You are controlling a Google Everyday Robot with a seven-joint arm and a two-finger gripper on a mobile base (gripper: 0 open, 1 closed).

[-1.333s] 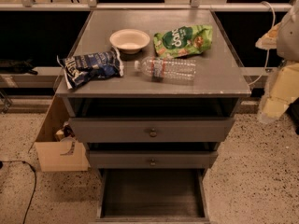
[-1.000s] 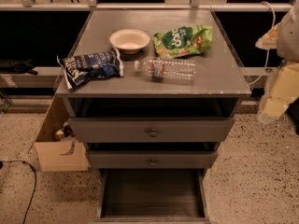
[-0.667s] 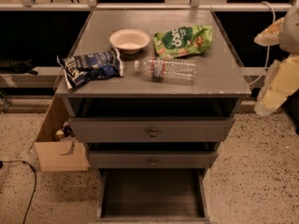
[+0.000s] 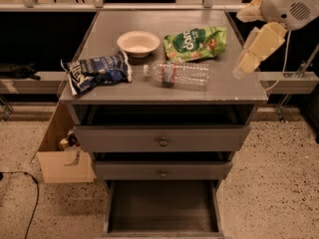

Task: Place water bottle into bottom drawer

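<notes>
Clear plastic water bottle (image 4: 178, 74) is lying on its side on the grey table (image 4: 234, 91), beside a green chip bag (image 4: 195, 43) | bottom drawer (image 4: 162, 205) is standing pulled out, its front edge cut off by the frame | cream gripper (image 4: 251, 54) is hanging at the table's right edge, apart from the bottle; it is open and empty.

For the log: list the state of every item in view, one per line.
water bottle: lying on its side on the cabinet top, capped.
bottom drawer: pulled open.
top drawer: shut.
middle drawer: shut.
bowl: upright.
blue chip bag: lying flat.
green chip bag: lying flat.
pincer: hovers by the top's right edge, apart from the bottle.
</notes>
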